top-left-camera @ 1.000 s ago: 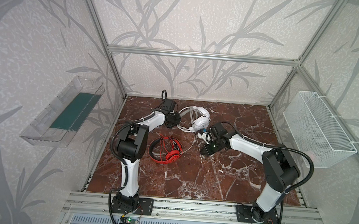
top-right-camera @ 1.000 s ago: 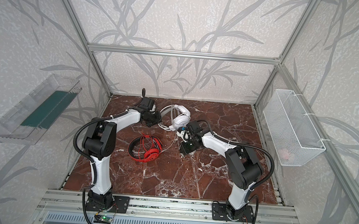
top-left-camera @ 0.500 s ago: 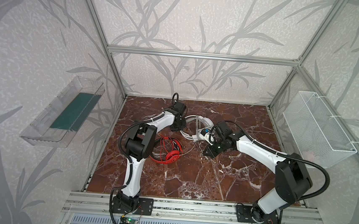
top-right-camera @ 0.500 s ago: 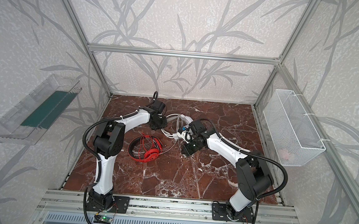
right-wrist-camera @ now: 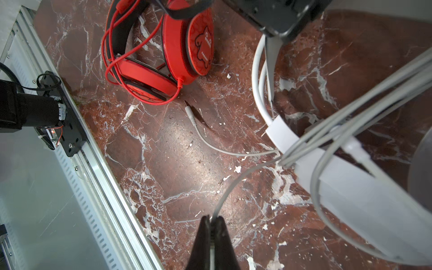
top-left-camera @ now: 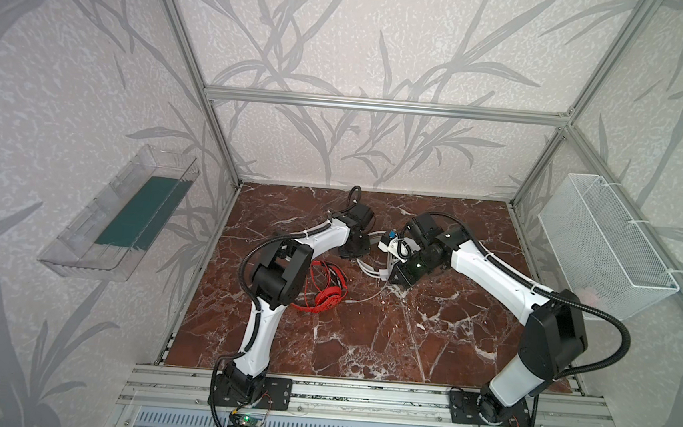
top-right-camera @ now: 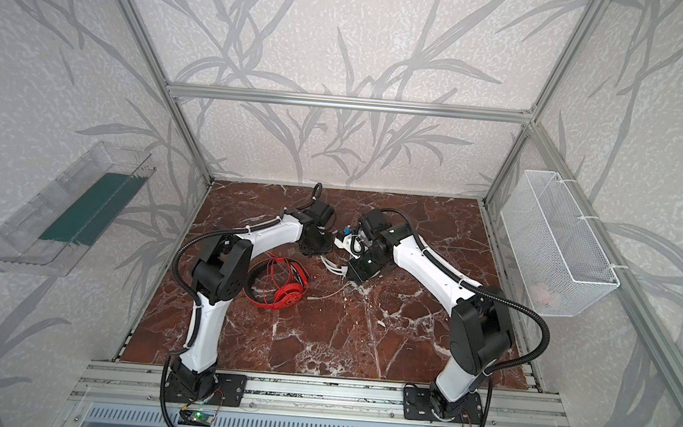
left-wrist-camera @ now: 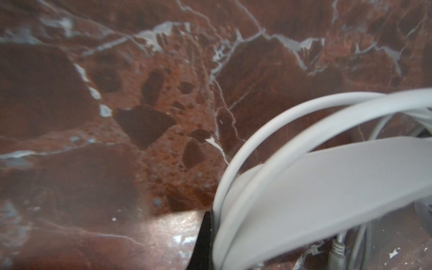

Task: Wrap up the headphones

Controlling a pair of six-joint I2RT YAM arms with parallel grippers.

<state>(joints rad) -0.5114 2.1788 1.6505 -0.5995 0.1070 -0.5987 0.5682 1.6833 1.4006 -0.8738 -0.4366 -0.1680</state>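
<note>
Your white pair (right-wrist-camera: pixel 346 198) was at mid-bench between both arms, its cable (right-wrist-camera: pixel 233 184) partly looped round the band (left-wrist-camera: pixel 327 187). Left jaws were pressed onto the band, and right jaws pinched the cable. You seemed mid-wind. Next, carry that strand round, taut, minding the loose plug (right-wrist-camera: pixel 188 109). The red pair (top-left-camera: pixel 327 297) lay nearby on the bench (top-left-camera: pixel 362 349).

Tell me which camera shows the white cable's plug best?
The right wrist view: the plug lies sharp and close on the marble. Both top views show only a tiny pale tip; the left wrist view misses it.
</note>
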